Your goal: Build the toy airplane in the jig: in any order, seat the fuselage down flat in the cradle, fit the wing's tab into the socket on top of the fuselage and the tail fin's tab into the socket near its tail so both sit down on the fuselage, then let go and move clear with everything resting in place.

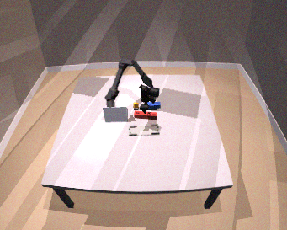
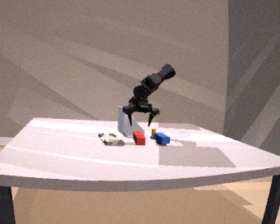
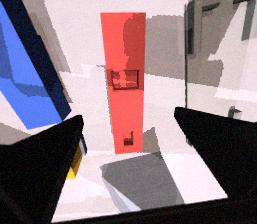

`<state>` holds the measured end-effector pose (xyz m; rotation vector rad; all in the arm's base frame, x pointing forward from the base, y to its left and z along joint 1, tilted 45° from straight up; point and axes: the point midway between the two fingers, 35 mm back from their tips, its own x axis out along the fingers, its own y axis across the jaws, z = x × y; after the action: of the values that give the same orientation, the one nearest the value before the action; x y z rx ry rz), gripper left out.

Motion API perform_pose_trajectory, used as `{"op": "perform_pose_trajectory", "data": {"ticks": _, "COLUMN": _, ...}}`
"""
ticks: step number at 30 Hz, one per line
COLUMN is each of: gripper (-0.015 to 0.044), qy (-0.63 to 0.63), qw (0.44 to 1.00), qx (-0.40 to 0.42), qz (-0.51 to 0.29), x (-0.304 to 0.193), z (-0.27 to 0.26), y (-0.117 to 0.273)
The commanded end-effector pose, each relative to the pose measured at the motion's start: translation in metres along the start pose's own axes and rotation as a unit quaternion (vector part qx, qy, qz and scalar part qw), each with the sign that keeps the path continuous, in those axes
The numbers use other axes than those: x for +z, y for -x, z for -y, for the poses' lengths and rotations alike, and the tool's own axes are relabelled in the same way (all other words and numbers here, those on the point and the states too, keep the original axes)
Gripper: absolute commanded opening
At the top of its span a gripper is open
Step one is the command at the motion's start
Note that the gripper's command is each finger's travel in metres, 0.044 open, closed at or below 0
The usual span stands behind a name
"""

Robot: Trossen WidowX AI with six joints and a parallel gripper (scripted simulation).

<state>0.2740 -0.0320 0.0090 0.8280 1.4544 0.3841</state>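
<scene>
Gripper (image 1: 144, 109) (image 2: 140, 125) (image 3: 129, 117) spread nearly as wide as it goes, nothing between its fingers, hanging above the table, points down. Red fuselage (image 1: 146, 115) (image 2: 139, 138) (image 3: 125, 105) lies below the gap, apart from the tips; in the wrist view its long axis runs up and away from the tool between the two fingers, so they stand to either side of its long flanks. A straight descent and close across the narrow width looks like the next call, with the yaw already about right. Two sockets face up, the larger near mid-length, the smaller toward the near end. Blue wing (image 1: 154, 105) (image 2: 162, 139) (image 3: 26, 85) sits on the wrist view's left, beyond that fingertip; yellow tail fin (image 1: 135, 105) (image 2: 153, 133) (image 3: 75, 165) is partly hidden behind the same finger, and I can't be sure how it stands. Pale jig (image 1: 144, 131) (image 2: 113, 139) (image 3: 209, 75) on the opposite side, cradle not yet filled. Only one arm here, so no choice of reach. Risk, I judge: the finger on the wing side has the tighter room coming down. Surface is a white table (image 1: 137, 165) (image 2: 93, 171), streaked by light and shadow; grey upright panel (image 1: 115, 115) (image 2: 125, 124) beside the arm's foot; plain walls, wood-toned floor.
</scene>
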Motion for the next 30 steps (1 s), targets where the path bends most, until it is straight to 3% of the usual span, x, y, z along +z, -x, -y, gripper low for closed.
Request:
{"op": "perform_pose_trajectory", "data": {"ticks": 1, "gripper": 0.0440, "qy": -0.006, "qw": 1.000, "qx": 0.004, "qz": 0.001, "x": -0.001, "z": 0.001, "y": -0.011}}
{"op": "perform_pose_trajectory", "data": {"ticks": 30, "gripper": 0.0440, "qy": -0.006, "qw": 1.000, "qx": 0.004, "qz": 0.001, "x": 0.000, "z": 0.001, "y": -0.059}}
